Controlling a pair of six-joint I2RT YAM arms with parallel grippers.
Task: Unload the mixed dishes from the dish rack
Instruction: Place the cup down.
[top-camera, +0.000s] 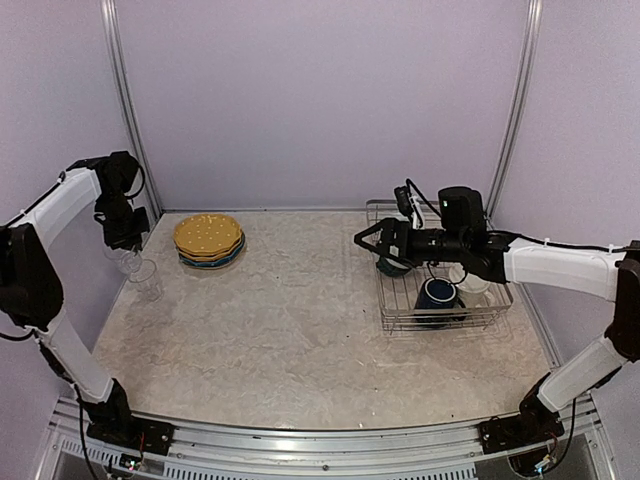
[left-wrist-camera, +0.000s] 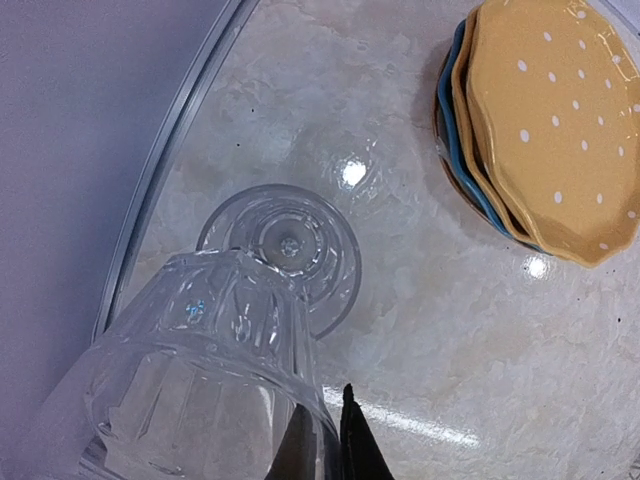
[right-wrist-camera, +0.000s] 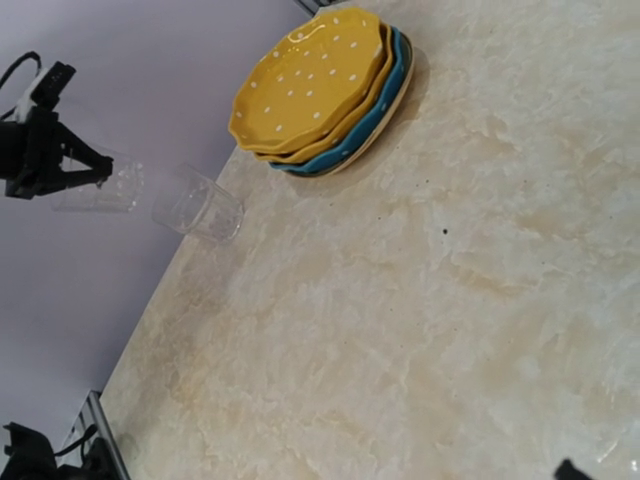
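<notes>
Rack (top-camera: 400, 305) on right: navy mug (top-camera: 437, 293) and pale dish (top-camera: 472, 282) not yet unloaded. Plate stack (top-camera: 208, 238) out, far left.

Step, judged: left gripper (top-camera: 124, 243) stacking glass (left-wrist-camera: 200, 370) into second glass (left-wrist-camera: 285, 245); fingers pinch its wall. Next: lower into neighbour, release.

Left arm reaches to left wall, wrist pointing down. Right gripper (top-camera: 375, 250) hovers at rack's left edge, fingers spread, empty.

The marbled table (top-camera: 300, 340) bore a clear glass (top-camera: 148, 281) just below the left gripper (top-camera: 124, 240), stacked plates (top-camera: 209, 240) nearby, and the dish rack (top-camera: 398, 312) by the right gripper (top-camera: 372, 252).
</notes>
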